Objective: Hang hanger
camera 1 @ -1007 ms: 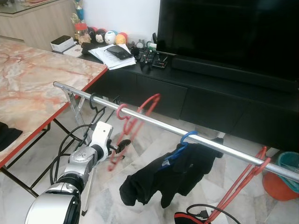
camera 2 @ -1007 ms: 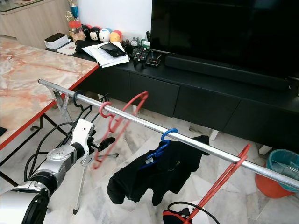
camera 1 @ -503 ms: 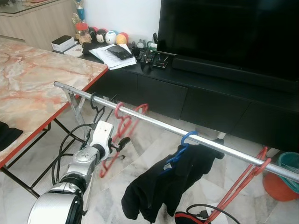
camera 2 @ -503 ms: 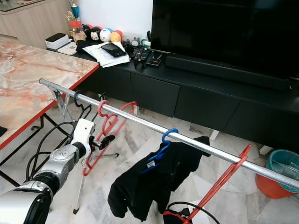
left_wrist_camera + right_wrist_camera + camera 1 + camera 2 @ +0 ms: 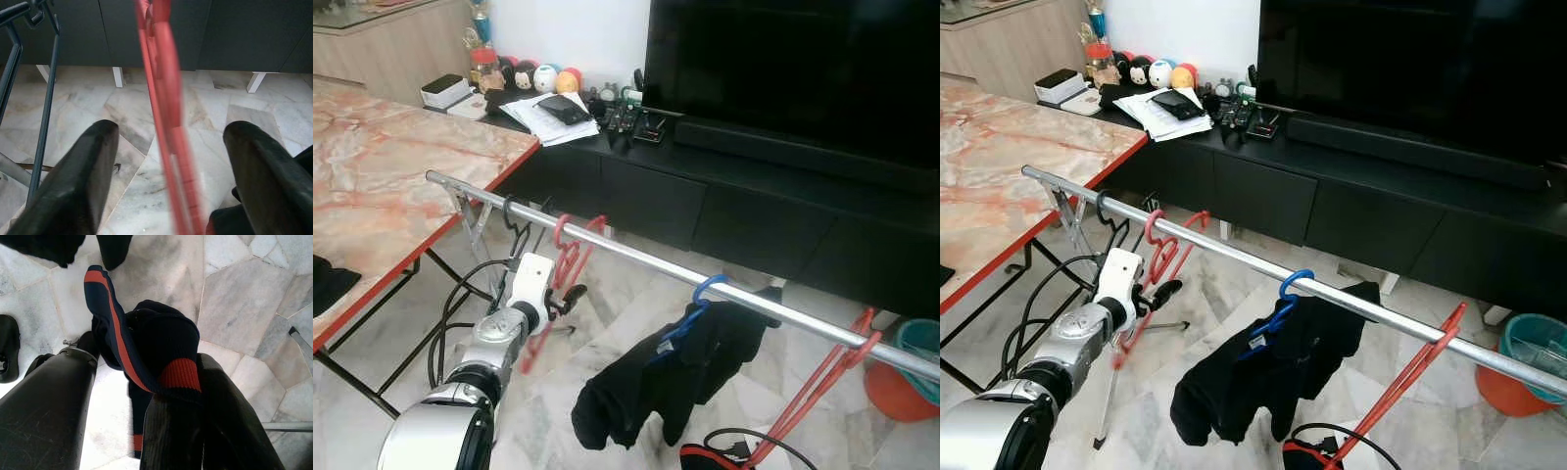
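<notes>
A red hanger hangs by its hook on the silver rod, near the rod's left end and turned almost edge-on to me. My left gripper is at the hanger's lower part. In the left wrist view the gripper is open, with the blurred red hanger running between its fingers and touching neither. My right gripper hangs low over the floor, open. A navy cloth with orange stripes lies partly over its fingers; I cannot tell whether it touches them.
Along the rod hang a black hanger hook, a blue hanger carrying a black garment, and another red hanger at the right end. A marble table stands left, a black TV cabinet behind, an orange bucket right.
The red hanger has swung on the rod from tilting out toward the cabinet to hanging nearly edge-on. My left gripper has shifted slightly. The black garment sways a little.
</notes>
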`<state>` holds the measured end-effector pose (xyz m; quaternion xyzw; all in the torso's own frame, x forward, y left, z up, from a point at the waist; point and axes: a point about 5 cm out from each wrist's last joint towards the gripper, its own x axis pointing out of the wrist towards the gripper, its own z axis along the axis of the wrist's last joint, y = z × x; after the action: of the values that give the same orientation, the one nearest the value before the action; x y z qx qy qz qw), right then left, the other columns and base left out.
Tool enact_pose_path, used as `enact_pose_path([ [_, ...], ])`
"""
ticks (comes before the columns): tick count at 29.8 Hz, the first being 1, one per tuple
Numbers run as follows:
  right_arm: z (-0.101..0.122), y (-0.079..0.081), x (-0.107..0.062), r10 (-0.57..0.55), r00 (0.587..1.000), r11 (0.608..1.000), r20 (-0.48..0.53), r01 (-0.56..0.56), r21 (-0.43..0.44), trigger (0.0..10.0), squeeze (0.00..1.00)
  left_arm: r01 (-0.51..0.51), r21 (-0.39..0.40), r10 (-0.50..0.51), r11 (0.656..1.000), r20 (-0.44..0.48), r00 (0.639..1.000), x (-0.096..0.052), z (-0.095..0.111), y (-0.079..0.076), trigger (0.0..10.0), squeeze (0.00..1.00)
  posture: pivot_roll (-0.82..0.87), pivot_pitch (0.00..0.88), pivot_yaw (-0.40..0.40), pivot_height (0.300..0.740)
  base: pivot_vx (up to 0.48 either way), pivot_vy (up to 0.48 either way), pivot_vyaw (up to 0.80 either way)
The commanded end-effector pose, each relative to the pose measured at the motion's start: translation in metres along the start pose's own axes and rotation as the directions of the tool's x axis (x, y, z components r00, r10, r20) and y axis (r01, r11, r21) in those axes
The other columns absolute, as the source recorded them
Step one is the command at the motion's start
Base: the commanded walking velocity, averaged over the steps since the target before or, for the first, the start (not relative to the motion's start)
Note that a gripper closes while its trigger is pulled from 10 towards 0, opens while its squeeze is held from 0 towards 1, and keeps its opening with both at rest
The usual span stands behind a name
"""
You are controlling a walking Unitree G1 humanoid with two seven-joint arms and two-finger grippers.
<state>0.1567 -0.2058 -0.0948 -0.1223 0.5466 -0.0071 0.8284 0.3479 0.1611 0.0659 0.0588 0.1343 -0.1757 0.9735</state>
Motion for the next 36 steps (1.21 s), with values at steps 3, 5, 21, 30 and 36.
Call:
enact_pose_path([
  [3,0.0017,-0.0031,0.0000,-0.008,1.000,1.000,0.010,0.008,-0.003,10.0,0.00,-0.002,-0.004,0.002,1.000,0.001,1.000,0.0001,0.0007,0.0012,0.0,0.00,0.00,0.000,-0.052,0.740,0.000,0.000,0.00],
  [5,0.0016,-0.0031,0.0000,-0.008,1.000,1.000,0.010,0.008,-0.004,10.0,0.00,-0.003,-0.005,0.003,1.000,0.001,1.000,0.0000,0.0003,0.0010,0.0,0.00,0.00,0.000,-0.052,0.740,0.000,0.000,0.00],
  [21,0.0015,-0.0028,0.0000,-0.007,1.000,1.000,0.010,0.007,-0.002,10.0,0.00,-0.013,-0.006,0.013,1.000,-0.003,1.000,0.0017,-0.0003,-0.0029,0.0,0.00,0.00,0.000,-0.051,0.740,0.000,0.000,0.00],
  [30,0.0019,-0.0022,0.0000,-0.006,1.000,1.000,0.011,0.006,0.000,10.0,0.00,-0.029,0.007,0.029,1.000,-0.012,1.000,0.0019,-0.0013,-0.0032,0.0,0.00,0.00,0.000,-0.050,0.740,0.000,0.000,0.00],
  [36,0.0021,-0.0021,0.0000,-0.006,1.000,1.000,0.011,0.006,0.001,10.0,0.00,-0.025,0.003,0.025,1.000,-0.011,1.000,0.0023,-0.0009,-0.0040,0.0,0.00,0.00,0.000,-0.050,0.740,0.000,0.000,0.00],
])
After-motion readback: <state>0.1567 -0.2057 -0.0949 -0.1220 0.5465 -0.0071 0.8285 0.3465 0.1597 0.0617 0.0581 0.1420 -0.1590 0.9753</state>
